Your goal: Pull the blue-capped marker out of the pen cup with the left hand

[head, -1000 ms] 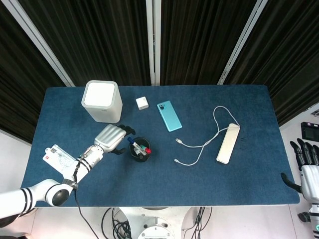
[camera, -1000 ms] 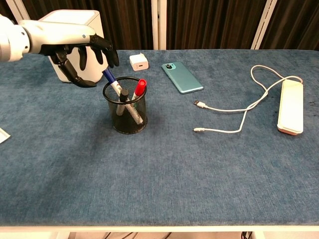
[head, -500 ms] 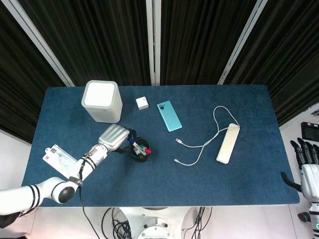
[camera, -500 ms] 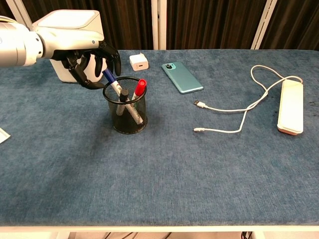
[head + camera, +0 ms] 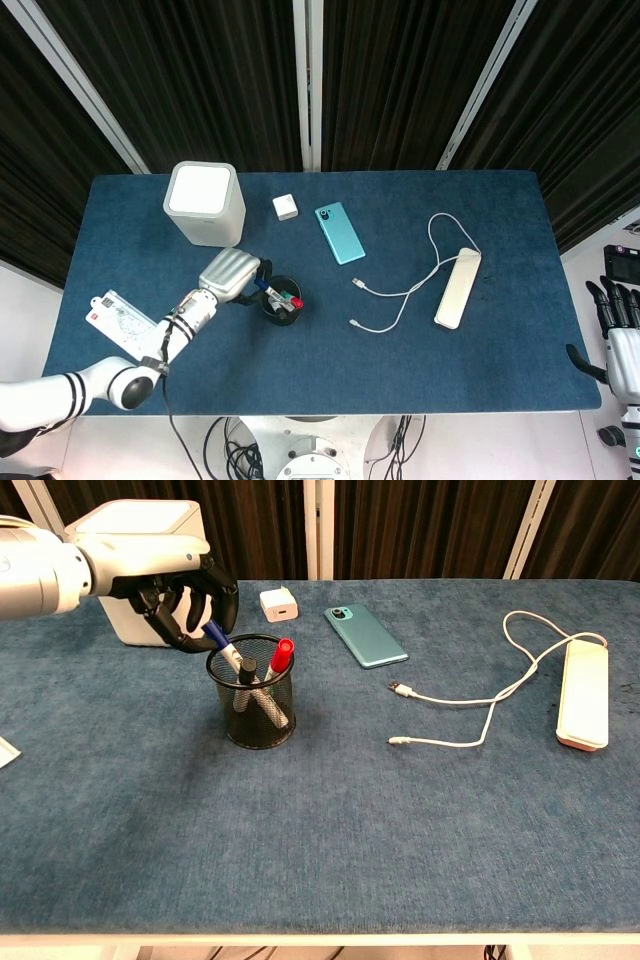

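Note:
A black mesh pen cup (image 5: 251, 705) (image 5: 281, 300) stands left of the table's middle. It holds a blue-capped marker (image 5: 216, 635) (image 5: 263, 286), a red-capped marker (image 5: 283, 653) and a black one (image 5: 247, 670). The blue cap leans out over the cup's left rim. My left hand (image 5: 180, 588) (image 5: 232, 272) hangs over that rim, thumb and fingers curled around the blue cap. Whether they press on it is unclear. The marker still sits in the cup. My right hand (image 5: 620, 335) hangs off the table's right edge, fingers spread and holding nothing.
Just behind my left hand stands a white box-shaped device (image 5: 140, 525). Further back lie a white charger cube (image 5: 278, 604) and a teal phone (image 5: 365, 635). A white cable (image 5: 480, 695) and power strip (image 5: 583, 695) lie at the right. A card (image 5: 115, 318) lies near the left edge.
My left hand has edged closer to the blue cap, its fingers curling in around it. The marker and the right hand have not moved.

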Controlling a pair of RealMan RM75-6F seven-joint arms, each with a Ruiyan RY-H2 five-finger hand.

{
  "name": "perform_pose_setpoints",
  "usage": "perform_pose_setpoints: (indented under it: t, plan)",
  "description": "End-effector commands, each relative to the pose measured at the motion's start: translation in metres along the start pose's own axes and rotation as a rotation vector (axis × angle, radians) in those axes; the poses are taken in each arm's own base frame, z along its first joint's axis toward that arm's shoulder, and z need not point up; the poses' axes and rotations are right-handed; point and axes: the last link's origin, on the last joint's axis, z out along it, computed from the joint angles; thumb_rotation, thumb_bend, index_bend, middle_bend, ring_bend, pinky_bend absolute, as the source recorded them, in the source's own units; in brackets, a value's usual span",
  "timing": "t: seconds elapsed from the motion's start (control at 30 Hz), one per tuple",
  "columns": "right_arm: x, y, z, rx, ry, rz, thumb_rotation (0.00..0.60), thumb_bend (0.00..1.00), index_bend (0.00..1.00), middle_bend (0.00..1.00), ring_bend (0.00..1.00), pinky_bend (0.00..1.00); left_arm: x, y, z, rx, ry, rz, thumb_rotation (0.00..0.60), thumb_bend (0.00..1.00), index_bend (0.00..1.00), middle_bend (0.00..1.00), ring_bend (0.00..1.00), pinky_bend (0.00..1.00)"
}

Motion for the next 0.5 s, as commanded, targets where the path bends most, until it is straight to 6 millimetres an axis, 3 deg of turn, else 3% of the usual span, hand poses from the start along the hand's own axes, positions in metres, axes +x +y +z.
perform_pose_setpoints:
  t: [0.03, 0.5]
  plan:
    - [-0.0006, 0.0005, 0.0002, -0.002, -0.003, 0.000, 0.600, 0.18, 0.00, 0.00, 0.00, 0.00, -0.0002, 0.0000, 0.0001, 0.000, -0.002, -0.001, 0.600, 0.33, 0.51, 0.52, 0.54, 0.71]
    - [-0.0009, 0.0021, 0.0010, -0.010, -0.010, -0.001, 0.600, 0.18, 0.00, 0.00, 0.00, 0.00, -0.0021, 0.0004, 0.0035, -0.002, 0.010, -0.002, 0.600, 0.34, 0.59, 0.63, 0.64, 0.81]
